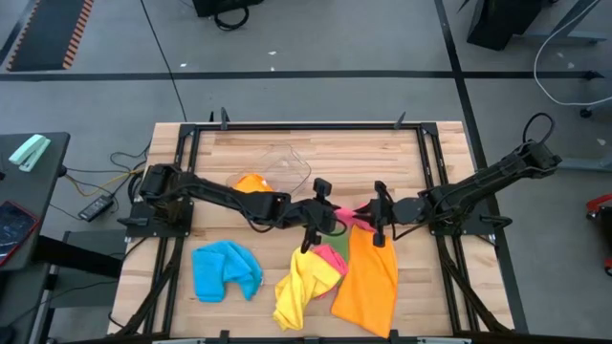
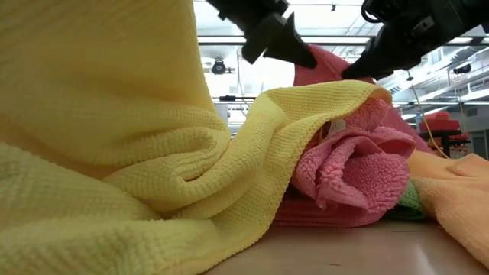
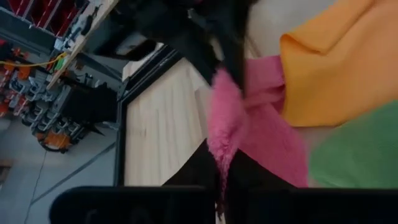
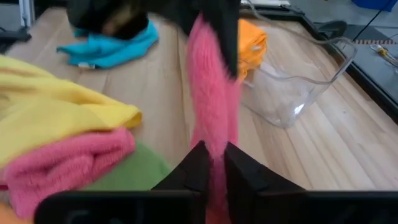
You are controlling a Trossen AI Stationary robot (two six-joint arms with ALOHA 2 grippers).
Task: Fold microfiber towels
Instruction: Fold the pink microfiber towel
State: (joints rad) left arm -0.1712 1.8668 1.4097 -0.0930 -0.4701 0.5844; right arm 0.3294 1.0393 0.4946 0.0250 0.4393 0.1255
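Note:
A pink towel (image 1: 350, 214) is drawn up in a narrow band between my two grippers above the table's middle. My left gripper (image 1: 321, 212) is shut on one end and my right gripper (image 1: 377, 216) on the other. Below them lie a green towel (image 1: 336, 229), more pink cloth (image 1: 331, 256), a crumpled yellow towel (image 1: 302, 283) and a flat orange towel (image 1: 367, 283). A blue towel (image 1: 226, 268) lies bunched at the near left. In the low view the yellow towel (image 2: 114, 153) fills the foreground in front of the pink pile (image 2: 351, 168). My left gripper pinches the pink towel's bunched edge (image 3: 222, 160) between its two fingers, slanting down from the table's left. The cloth runs as a band from there to the other gripper, and part of it spreads down onto the pile. My right gripper pinches the pink band's other end (image 4: 214, 138) between its two fingers, slanting down from the table's right. The band rises from its fingers toward the left gripper, lifted off the table.
A clear plastic tub (image 1: 287, 168) stands at the far middle, with another orange towel (image 1: 251, 182) beside it. Black frame rails (image 1: 432, 172) border the wooden table. Bare wood lies at the far right and between the blue and yellow towels.

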